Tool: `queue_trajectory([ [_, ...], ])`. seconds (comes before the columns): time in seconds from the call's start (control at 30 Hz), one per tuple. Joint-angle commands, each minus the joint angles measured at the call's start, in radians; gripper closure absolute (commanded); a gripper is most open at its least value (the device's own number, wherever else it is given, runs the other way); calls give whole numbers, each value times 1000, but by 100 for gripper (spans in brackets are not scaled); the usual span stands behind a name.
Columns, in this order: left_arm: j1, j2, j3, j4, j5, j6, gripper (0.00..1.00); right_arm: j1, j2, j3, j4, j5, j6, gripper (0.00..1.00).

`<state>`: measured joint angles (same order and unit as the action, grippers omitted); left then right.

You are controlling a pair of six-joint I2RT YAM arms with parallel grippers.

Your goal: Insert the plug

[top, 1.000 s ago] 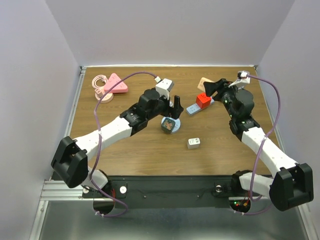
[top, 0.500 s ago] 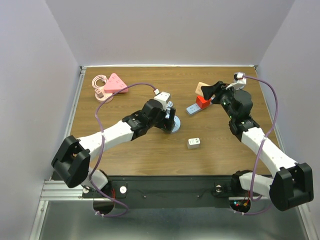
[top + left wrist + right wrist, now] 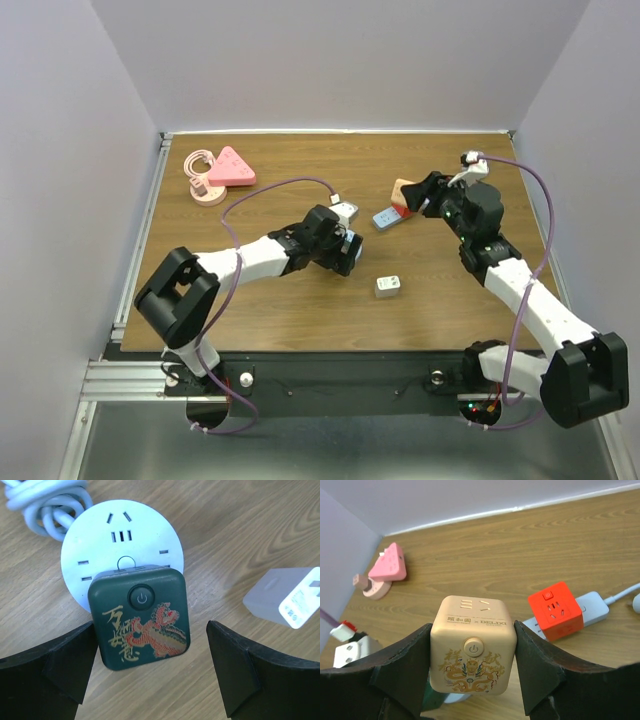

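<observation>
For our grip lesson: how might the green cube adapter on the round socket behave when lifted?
The green cube adapter looks rigid, unlikely to deform. Its smooth rounded edges may slip. Sitting on the round socket, it might drag that along.

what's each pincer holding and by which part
Right pincer clamps the beige cube by its opposite side faces. Left pincer holds nothing, open around the green adapter.

Wooden table (image 3: pixel 300 310) carrying four items.
You have a pink socket (image 3: pixel 231 167) far left, a round white socket (image 3: pixel 100 535) mid-table, a grey strip (image 3: pixel 384 217) beyond it, and a white adapter (image 3: pixel 388 287) toward the near edge.
</observation>
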<state>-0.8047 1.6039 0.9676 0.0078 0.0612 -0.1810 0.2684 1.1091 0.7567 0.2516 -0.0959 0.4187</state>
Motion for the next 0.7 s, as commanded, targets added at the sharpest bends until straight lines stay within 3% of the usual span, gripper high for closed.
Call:
queue_trajectory([
  [0.0,-4,39,68,-37,37,72,1,-1,-40,56,-47,-65,-58,100],
  [0.07,-5,53,82,-60,42,95,8,-1,-31,66,-84,-76,-72,100],
  [0.1,-5,68,88,-71,43,104,19,-1,-25,67,-95,-85,-77,100],
  [0.3,-5,128,146,-178,48,175,50,-1,40,72,-159,-136,-119,100],
  [0.33,-5,133,152,-192,46,176,63,-1,52,75,-170,-149,-124,100],
  [0.4,-4,134,155,-203,46,222,77,-1,92,85,-198,-157,-133,100],
  [0.43,-5,136,163,-219,49,236,89,-1,107,87,-202,-153,-132,99],
  [0.5,-5,140,169,-250,89,287,97,-1,145,93,-202,-140,-133,99],
  [0.67,-28,178,209,-362,123,385,99,0,207,133,-202,-142,-139,100],
])
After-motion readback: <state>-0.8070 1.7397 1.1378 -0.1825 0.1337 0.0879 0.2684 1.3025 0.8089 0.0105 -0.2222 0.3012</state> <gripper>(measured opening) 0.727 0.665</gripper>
